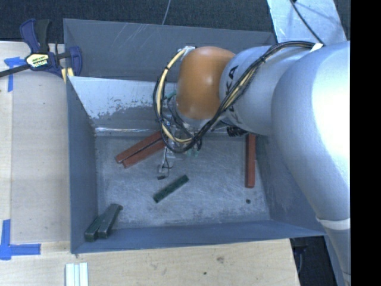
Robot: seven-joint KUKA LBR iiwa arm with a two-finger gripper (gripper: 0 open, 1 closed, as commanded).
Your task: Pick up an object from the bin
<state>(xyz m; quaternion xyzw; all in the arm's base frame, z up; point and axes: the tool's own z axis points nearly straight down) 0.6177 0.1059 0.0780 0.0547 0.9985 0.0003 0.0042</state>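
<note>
Few loose pieces in bin [80, 177]; hand [164, 170] low near centre, between green bar [171, 189] and brown sticks [140, 149]; spread or pressed together, cannot tell; best to centre over green bar, descend straight, pinch across narrow side.

Bar [171, 189] central, beside pincer [164, 170]; stick pair [140, 149] left, lone stick [250, 159] right.
</note>
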